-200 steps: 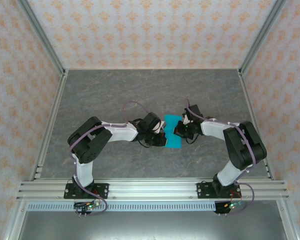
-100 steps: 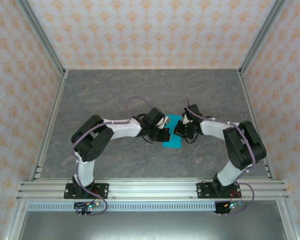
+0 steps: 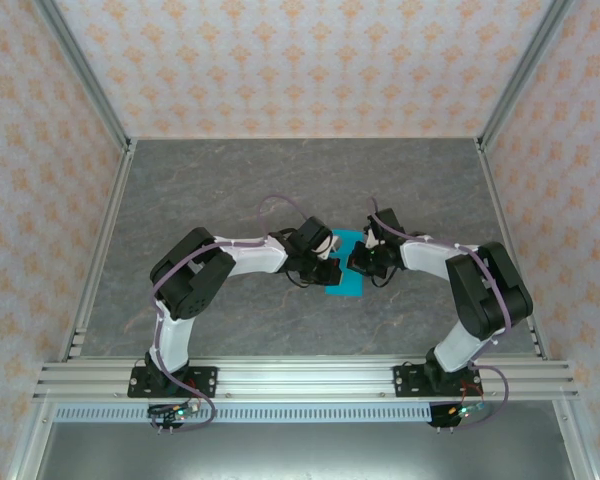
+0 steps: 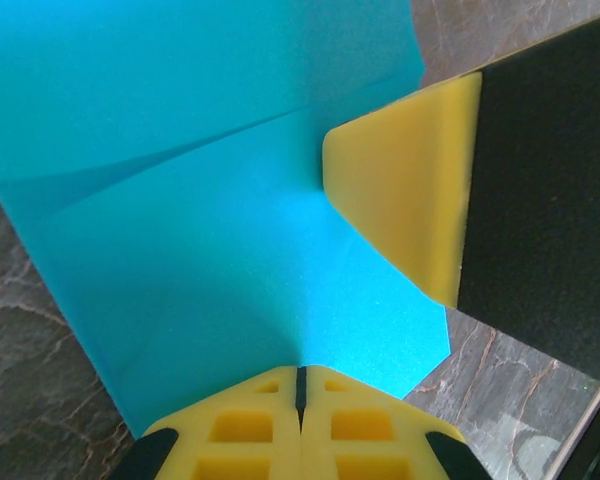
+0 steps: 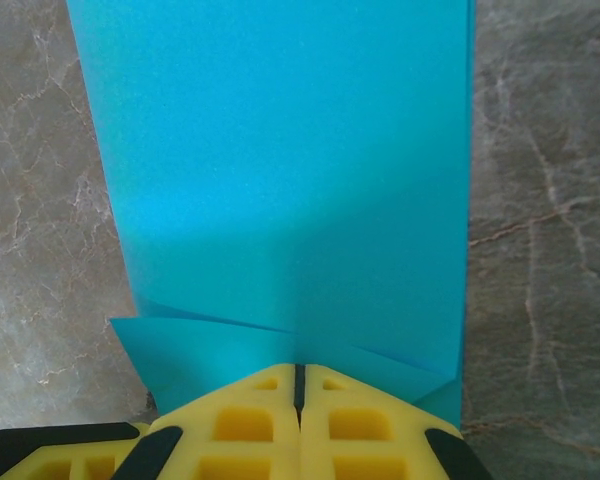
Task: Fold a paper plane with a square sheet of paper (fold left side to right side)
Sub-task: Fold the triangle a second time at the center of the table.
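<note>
The grey worktop [image 3: 180,190] carries the paper [image 3: 345,288] near its middle, so take that blue sheet as your landmark. It lies flat and is already folded to a narrow strip. Slanted creases show on it in both wrist views.

Your left arm reaches in from the paper's left side and your right arm from its right side, and the two tools meet over the paper. The left tool [image 4: 300,378] is clenched and grasps nothing, its tips set low on the paper. The right tool [image 5: 300,372] is nearly shut, most likely pinching the folded paper, its tips down beside a slanted flap.

This looks like creasing work, so treat the left tool's shut tips as a presser. Let the right tool pin the paper while the left one slides along the fold line, low and slow. Press straight down before you slide, because thin paper will likely skid or buckle if pushed sideways. Lift off only once the flap lies flat.
</note>
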